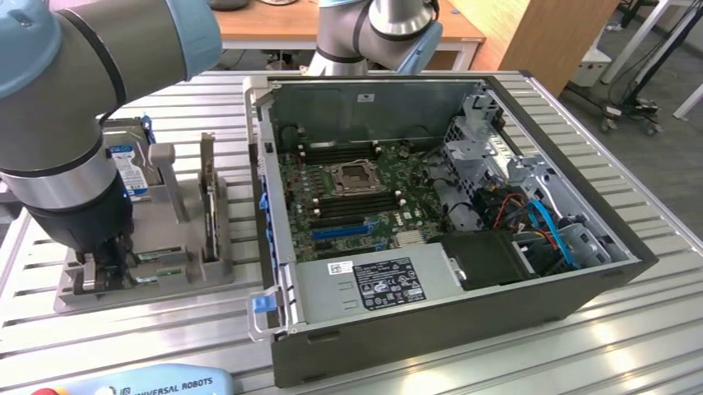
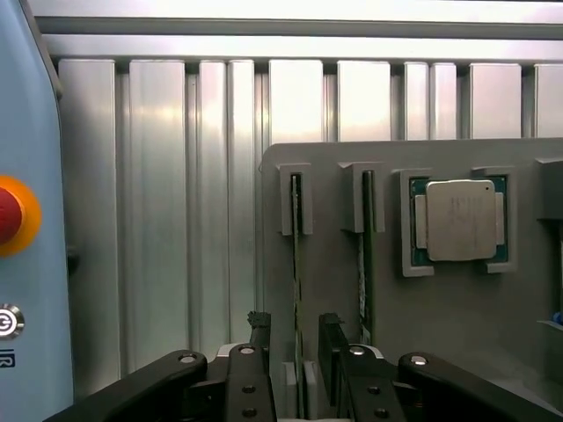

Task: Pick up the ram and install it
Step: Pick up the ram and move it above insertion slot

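Ribbed aluminium forms the counter [image 1: 648, 346]. On it stands an open computer case [image 1: 462, 329], with the motherboard [image 1: 407, 177] lying flat inside. Beside the case, on the exterior view's left, sits a gray holder [image 2: 440, 352], and the arm reaches down onto it.

The wrist view shows the holder from close by. The ram [image 2: 296, 264] stands on its thin edge in one guide of the holder. A second stick [image 2: 365, 255] stands in the neighbouring guide, and a square silver processor [image 2: 460, 220] rests in a pocket further along. The tool [image 2: 295, 330] is low over the ram, with one finger on each side of it. A narrow gap shows on both sides, so I judge the tool to be open and not yet gripping. A teach pendant [image 2: 35, 220] with its red button lies just beside the holder.

The step in hand is, in my judgement, the pick-up: the tool is lined up, and the ram is not yet lifted. Installation has not begun. Taking hold calls for the fingers to meet the flat faces of the board evenly, and any lift should follow the guide straight, without twist. The right finger passes close to the second stick, so it needs some care there.
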`<move>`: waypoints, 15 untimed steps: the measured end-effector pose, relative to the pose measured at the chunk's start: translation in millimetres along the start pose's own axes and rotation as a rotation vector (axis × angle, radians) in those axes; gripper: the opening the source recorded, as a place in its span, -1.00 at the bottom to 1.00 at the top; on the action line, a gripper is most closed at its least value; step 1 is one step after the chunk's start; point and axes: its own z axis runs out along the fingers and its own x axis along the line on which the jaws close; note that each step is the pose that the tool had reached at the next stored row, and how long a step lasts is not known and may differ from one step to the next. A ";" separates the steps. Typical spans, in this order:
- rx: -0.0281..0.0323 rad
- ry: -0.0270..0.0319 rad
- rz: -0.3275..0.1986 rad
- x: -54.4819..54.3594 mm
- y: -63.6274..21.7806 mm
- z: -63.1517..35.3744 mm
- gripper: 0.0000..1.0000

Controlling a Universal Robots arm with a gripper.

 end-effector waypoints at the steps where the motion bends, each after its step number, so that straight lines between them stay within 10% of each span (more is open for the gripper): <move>1: 0.0000 0.0000 0.000 0.0 -0.1 0.9 -0.29; 15: -0.0004 0.0007 -0.017 0.2 -0.4 8.4 -0.29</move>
